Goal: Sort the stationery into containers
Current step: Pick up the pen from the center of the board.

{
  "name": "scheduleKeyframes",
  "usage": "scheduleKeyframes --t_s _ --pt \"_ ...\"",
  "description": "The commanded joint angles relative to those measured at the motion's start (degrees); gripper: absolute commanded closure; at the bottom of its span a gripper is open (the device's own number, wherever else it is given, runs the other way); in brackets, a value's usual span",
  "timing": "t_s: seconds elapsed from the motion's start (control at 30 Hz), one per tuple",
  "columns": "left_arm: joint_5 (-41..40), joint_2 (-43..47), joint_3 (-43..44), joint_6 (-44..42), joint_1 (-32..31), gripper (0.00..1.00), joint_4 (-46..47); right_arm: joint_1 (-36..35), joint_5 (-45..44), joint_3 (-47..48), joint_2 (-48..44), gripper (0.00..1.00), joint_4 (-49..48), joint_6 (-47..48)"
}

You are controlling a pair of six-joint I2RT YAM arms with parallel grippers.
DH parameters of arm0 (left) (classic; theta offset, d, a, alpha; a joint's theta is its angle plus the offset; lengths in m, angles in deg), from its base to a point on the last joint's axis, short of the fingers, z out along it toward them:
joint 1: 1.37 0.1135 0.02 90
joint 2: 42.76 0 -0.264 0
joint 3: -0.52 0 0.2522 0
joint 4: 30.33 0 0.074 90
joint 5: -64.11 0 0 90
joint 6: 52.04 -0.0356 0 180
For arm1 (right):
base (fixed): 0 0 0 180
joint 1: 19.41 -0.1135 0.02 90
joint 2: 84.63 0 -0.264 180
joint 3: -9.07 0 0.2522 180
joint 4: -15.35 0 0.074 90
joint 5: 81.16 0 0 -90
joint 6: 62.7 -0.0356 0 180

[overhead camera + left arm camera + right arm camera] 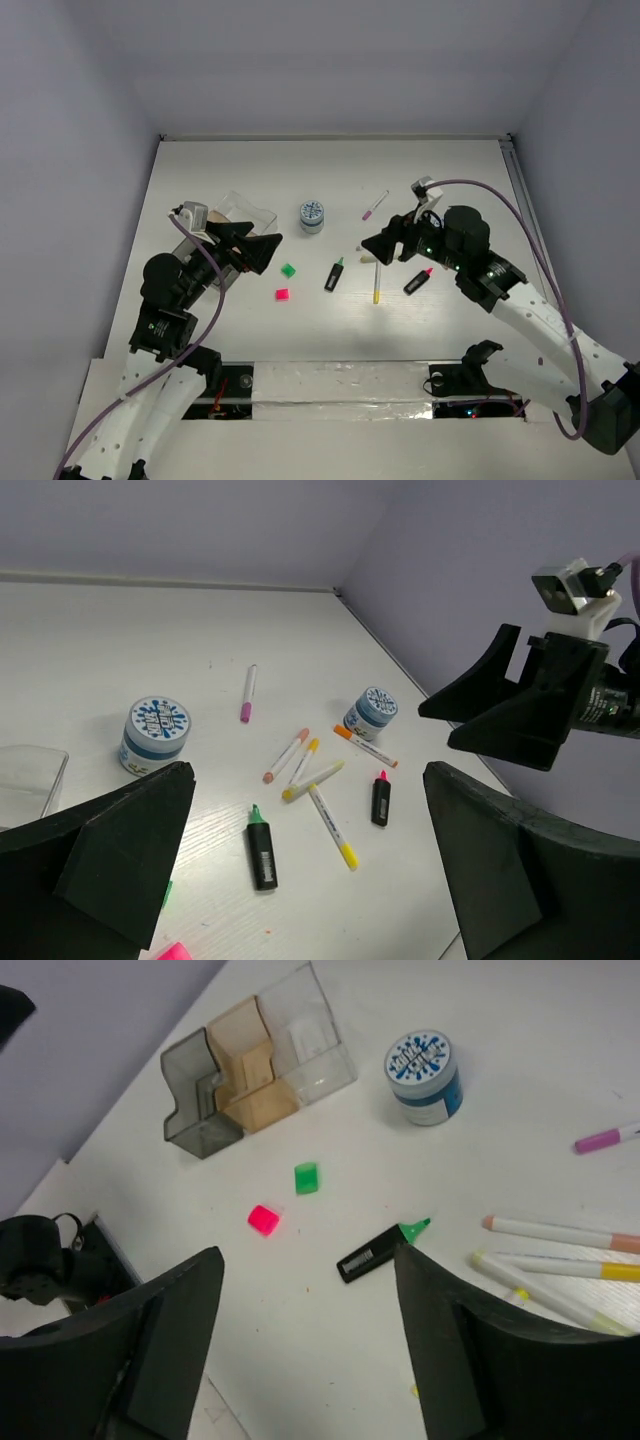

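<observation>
The containers [250, 1078] are three small step-walled trays of glossy hard plastic joined in a row, one smoky grey, one translucent tan, one clear; they sit near the left edge of the table [460, 330], and in the top view the left arm covers much of them; the stationery lies loose across the middle of the table, apart from the trays; a round tub [155, 733] with a white lid splashed blue stands toward the far edge, and a second tub [372, 712] stands further right; a green cube [306, 1177] and a pink cube [264, 1220], both small and bright, lie between the trays and the green-capped marker [380, 1250], a stubby black barrel; a pink-capped marker [381, 798] lies to the right; thin white pens [313, 780] with yellow, orange and peach tips lie fanned together between the two markers, and one pink-tipped pen [247, 693] lies alone nearer the far edge; the left gripper [262, 250] hangs over the trays' right side with its black wedge-shaped jaws spread wide, gripping nothing; the right gripper [380, 243] hangs above the pens, jaws likewise parted and bare; the table is matt white with a faint grain; plain lilac-grey walls close it in
</observation>
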Motion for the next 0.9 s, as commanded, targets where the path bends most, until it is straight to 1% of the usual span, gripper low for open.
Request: scheduleKeyframes --t_s 0.0,0.03,0.07,0.1,0.13,0.2,0.23,0.3,0.33,0.37,0.4,0.43,0.47,0.53,0.57,0.67,0.77,0.87 --pt "-0.5 -0.3 3.0 -1.5 0.3 0.01 1.5 -3.2 -5.5 2.7 3.1 0.27 1.5 2.3" --pt "-1.0 -0.5 3.3 -2.2 0.3 0.01 0.3 -4.2 -6.9 2.8 5.0 0.42 1.5 2.6" --pt "-1.1 -0.4 3.5 -2.6 0.3 0.01 -0.2 -6.8 -8.3 3.5 6.1 0.56 1.5 2.9" --pt "-1.1 0.0 4.0 -3.1 0.3 0.01 -0.8 -8.3 -10.0 3.8 7.0 0.69 1.7 3.2" --pt "-1.8 0.1 4.3 -3.6 0.3 0.01 -2.4 -9.7 -13.5 4.2 8.3 0.85 1.9 3.5" --pt "-3.1 0.9 5.5 -5.5 0.3 0.08 -3.9 -13.4 -17.3 5.9 11.8 0.98 2.7 3.9" --pt "-4.1 1.4 5.5 -6.0 0.3 0.12 -5.0 -14.4 -21.9 6.5 13.1 1.00 3.1 3.7" --pt "-4.5 3.0 4.6 -7.3 0.3 0.24 -5.2 -16.3 -24.2 8.0 17.0 1.00 3.8 2.4" --pt "-4.5 3.6 4.2 -7.7 0.3 0.33 -5.3 -16.9 -26.9 8.5 18.6 0.94 4.2 1.9" --pt "-4.6 4.1 3.7 -7.9 0.3 0.52 -5.3 -16.9 -28.6 8.9 20.0 0.84 4.8 1.4" --pt "-4.6 4.6 3.2 -8.1 0.3 0.61 -5.4 -17.7 -29.9 9.2 22.5 0.73 5.3 0.3" --pt "-4.9 4.6 3.5 -8.6 0.3 0.69 -6.0 -17.7 -31.7 9.1 23.7 0.48 5.4 -0.4" --pt "-5.3 4.7 3.8 -9.1 0.3 0.83 -6.8 -17.7 -32.3 8.8 24.8 0.37 5.1 -1.1" --pt "-6.7 4.6 4.0 -9.6 0.3 0.96 -8.5 -17.7 -33.2 8.6 28.3 0.21 4.9 -3.4" --pt "-6.7 4.6 4.0 -9.6 0.3 1.00 -8.8 -17.7 -33.4 8.8 29.5 0.19 4.9 -4.0" --pt "-6.1 4.2 3.9 -9.5 0.3 1.00 -9.5 -17.7 -34.2 9.6 33.7 0.18 4.9 -7.1" --pt "-6.6 4.1 4.0 -9.7 0.3 1.00 -10.2 -17.7 -35.1 10.4 37.2 0.15 3.9 -8.2" --pt "-6.6 4.1 3.8 -9.7 0.3 0.99 -10.3 -17.7 -33.9 11.4 40.4 0.15 2.7 -9.6"
